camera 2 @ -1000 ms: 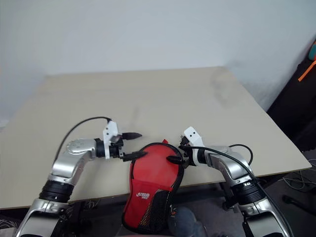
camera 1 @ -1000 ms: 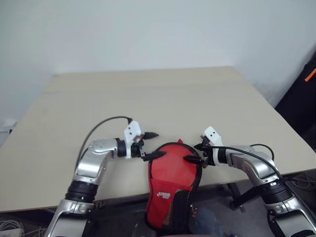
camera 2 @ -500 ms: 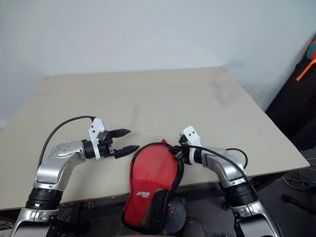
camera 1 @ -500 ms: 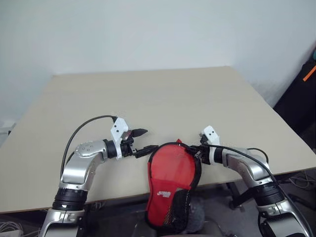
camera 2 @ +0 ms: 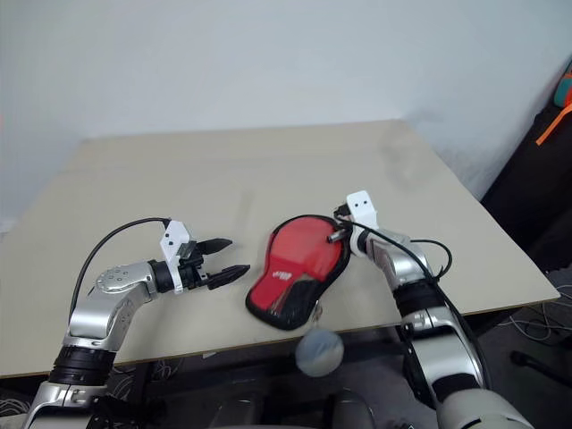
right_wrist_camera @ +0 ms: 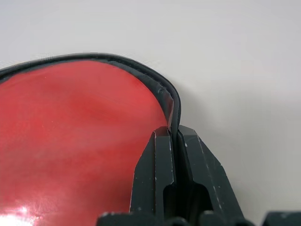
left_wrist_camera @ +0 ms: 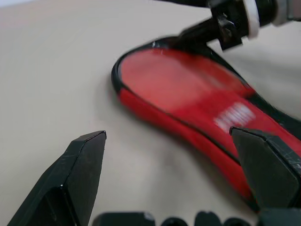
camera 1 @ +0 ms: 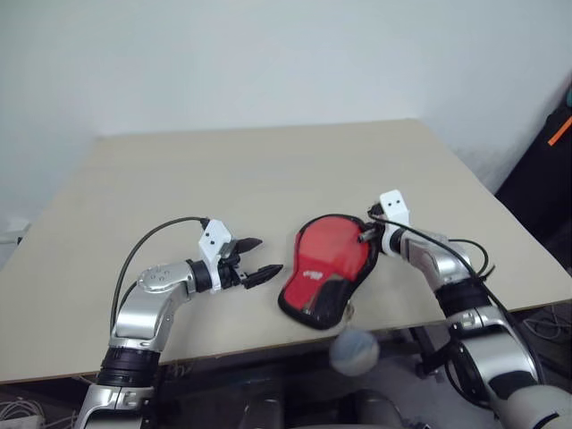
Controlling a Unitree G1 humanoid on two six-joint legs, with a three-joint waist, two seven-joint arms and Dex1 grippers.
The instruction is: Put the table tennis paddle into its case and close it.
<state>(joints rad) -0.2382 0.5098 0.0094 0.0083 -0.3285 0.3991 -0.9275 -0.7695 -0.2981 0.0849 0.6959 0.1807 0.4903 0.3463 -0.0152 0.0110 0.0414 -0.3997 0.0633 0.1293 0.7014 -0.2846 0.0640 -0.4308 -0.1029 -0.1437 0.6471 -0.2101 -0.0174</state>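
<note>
The red case [camera 1: 329, 264] with black edging lies flat on the tan table [camera 1: 268, 170], its narrow end with the black mesh near the front edge. At the round end, my right gripper [camera 1: 365, 235] is shut on the case's black rim, and the right wrist view shows the fingers [right_wrist_camera: 155, 174] pinching that edge [right_wrist_camera: 172, 106]. My left gripper [camera 1: 268, 256] is open just left of the case, not touching it. In the left wrist view the case [left_wrist_camera: 188, 89] lies beyond the spread fingers. The table tennis paddle is hidden.
A whitish round lump [camera 1: 355, 351] shows below the table's front edge, under the case's narrow end. Dark gear with an orange strap [camera 1: 561, 134] stands off the table's right side. Bare tabletop stretches behind and to the left.
The right gripper has shut on the case's rim and pulled the case up from hanging over the front edge onto the table. The left gripper drew back to the left, still open.
</note>
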